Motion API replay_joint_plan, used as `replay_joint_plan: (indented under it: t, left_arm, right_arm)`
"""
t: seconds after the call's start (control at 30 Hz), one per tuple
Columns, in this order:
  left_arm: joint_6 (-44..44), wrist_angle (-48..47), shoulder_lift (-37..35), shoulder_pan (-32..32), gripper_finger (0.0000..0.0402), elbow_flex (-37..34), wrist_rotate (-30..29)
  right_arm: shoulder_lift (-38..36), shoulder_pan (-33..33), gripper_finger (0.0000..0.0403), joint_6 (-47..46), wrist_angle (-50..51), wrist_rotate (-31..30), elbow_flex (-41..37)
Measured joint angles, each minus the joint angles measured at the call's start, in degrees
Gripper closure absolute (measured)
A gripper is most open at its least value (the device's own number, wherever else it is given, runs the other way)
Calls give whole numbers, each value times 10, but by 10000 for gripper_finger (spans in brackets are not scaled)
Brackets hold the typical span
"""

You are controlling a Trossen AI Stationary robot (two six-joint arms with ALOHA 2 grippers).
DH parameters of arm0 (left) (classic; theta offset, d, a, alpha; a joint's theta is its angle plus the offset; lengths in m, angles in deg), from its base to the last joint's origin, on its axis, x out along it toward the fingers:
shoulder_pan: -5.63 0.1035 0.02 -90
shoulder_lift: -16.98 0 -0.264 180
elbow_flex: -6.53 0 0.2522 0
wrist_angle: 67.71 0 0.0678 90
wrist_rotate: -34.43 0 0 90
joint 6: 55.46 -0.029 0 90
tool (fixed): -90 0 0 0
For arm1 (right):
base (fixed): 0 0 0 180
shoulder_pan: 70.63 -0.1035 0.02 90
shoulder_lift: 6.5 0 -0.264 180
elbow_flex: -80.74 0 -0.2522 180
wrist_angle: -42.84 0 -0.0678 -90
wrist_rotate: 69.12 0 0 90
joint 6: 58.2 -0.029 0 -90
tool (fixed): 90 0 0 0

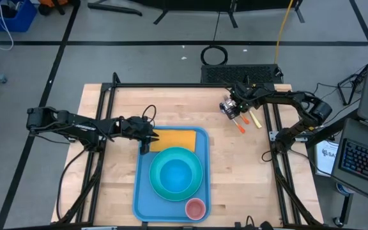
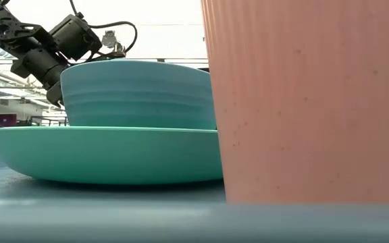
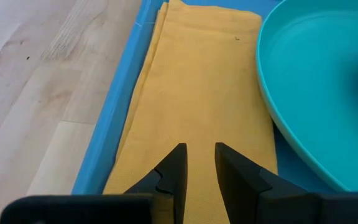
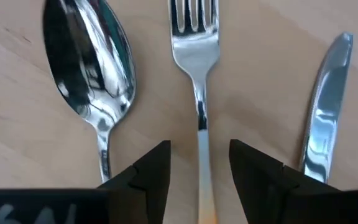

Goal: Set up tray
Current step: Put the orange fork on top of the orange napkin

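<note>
Pink ribbed plastic cup (image 2: 306,101) fills the low view at the near edge of the large light-blue rectangular plastic tray (image 1: 142,198); beside it a turquoise bowl (image 2: 137,94) sits inside a round turquoise plate (image 2: 100,155). The tray lies at the near middle of the wooden table (image 1: 114,185), with an orange-yellow cloth napkin (image 3: 197,93) flat along its far end.

Left pincer (image 3: 199,165) sits low over the napkin's left part, fingers a narrow gap apart, nothing between them.

Right pincer (image 4: 199,168) is at the far right of the table over the cutlery: steel spoon (image 4: 92,68), steel fork (image 4: 196,62), steel knife (image 4: 325,118), all lying on the wood. Its fingers straddle the fork handle, parted, not yet closed.

Step judged in hand: picking the fork. Next move calls for closing squarely on the thin handle, lifting clear of spoon and knife, then carrying it to the tray.
</note>
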Motion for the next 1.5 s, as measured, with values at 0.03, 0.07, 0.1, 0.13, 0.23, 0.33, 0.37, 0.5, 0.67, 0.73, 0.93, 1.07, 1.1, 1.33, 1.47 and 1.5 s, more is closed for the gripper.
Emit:
replay_joint_plan:
  t: [0.03, 0.07, 0.1, 0.13, 0.23, 0.33, 0.37, 0.5, 0.67, 0.73, 0.93, 1.07, 1.1, 1.33, 1.47, 1.5]
  left_arm:
    - [0, 0, 0, 0, 316, 0, 0]
    - [0, 0, 0, 0, 316, 0, 0]
    - [0, 0, 0, 0, 316, 0, 0]
    - [1, 0, 0, 0, 316, 0, 0]
    - [1, 0, 0, 0, 316, 0, 0]
    - [1, 0, 0, 0, 316, 0, 0]
    - [1, 0, 0, 0, 316, 0, 0]
    - [2, 0, 0, 0, 316, 0, 0]
    - [2, 0, 0, 0, 316, 0, 0]
    - [2, 0, 0, 0, 316, 0, 0]
    - [2, 0, 0, 0, 316, 0, -1]
    - [0, 6, 0, 0, 316, 0, -1]
    - [-1, 9, 0, 0, 316, 0, -1]
    - [-10, 29, 0, 0, 316, 0, -1]
    - [-17, 43, 0, -1, 316, 0, -20]
    - [-17, 49, 0, -1, 316, 0, -30]
  right_arm:
    - [0, 0, 258, 2, 0, 7, 0]
    - [0, 0, 263, 3, 1, 14, 0]
    - [1, 0, 270, 3, 0, 15, -1]
    - [1, 0, 277, 3, 0, 15, -1]
    - [2, 0, 309, 4, 2, 15, -1]
    - [2, 0, 351, 5, 2, 15, -1]
    - [2, 0, 366, 5, 2, 15, -1]
    - [2, -1, 393, 11, 0, 14, -1]
    - [2, -1, 395, 4, -9, 12, -1]
    - [0, -1, 398, 4, -15, 12, -1]
    - [-1, -7, 400, 6, -46, 12, -1]
    - [-3, -21, 401, 7, -59, 12, -1]
    - [-6, -25, 401, 8, -62, 10, -1]
    - [-70, -59, 402, 8, -93, -21, -1]
    - [-122, -83, 402, 4, -126, -21, -1]
    - [-134, -91, 402, 3, -139, -21, -1]
